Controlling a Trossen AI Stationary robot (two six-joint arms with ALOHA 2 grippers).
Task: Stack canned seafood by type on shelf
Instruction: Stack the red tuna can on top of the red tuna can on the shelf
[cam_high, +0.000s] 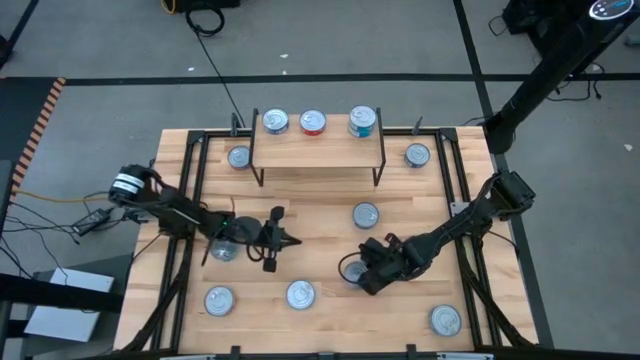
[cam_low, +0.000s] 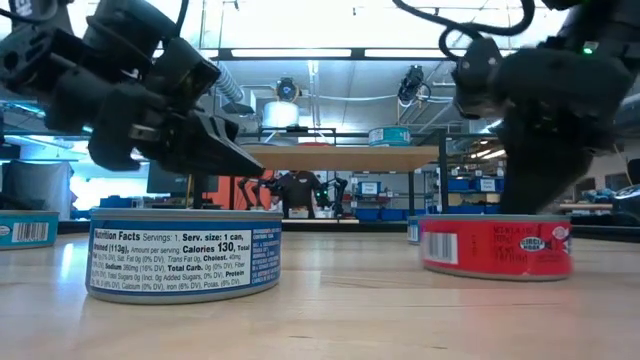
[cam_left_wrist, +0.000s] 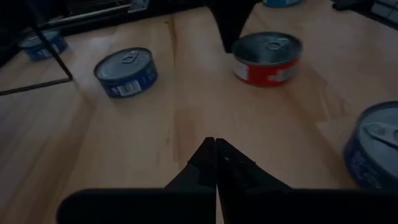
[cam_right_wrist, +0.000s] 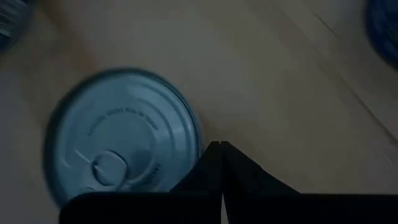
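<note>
Both grippers closed, holding nothing: left gripper (cam_high: 283, 240) mid-table, right gripper (cam_high: 368, 272) beside a tin (cam_right_wrist: 121, 140). Four tins on shelf (cam_high: 317, 152), rest on table. Tins rigid, slick metal, so grab across the sidewall, not the lid.

Silver tin top (cam_right_wrist: 121, 140), closed hand (cam_right_wrist: 221, 149) beside

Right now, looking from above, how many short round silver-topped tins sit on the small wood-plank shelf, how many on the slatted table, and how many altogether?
Short round silver-topped tins on the small wood-plank shelf (blue, red, teal): 4
Tins on the slatted wooden table, such as the one near its middle: 8
Total: 12
</note>
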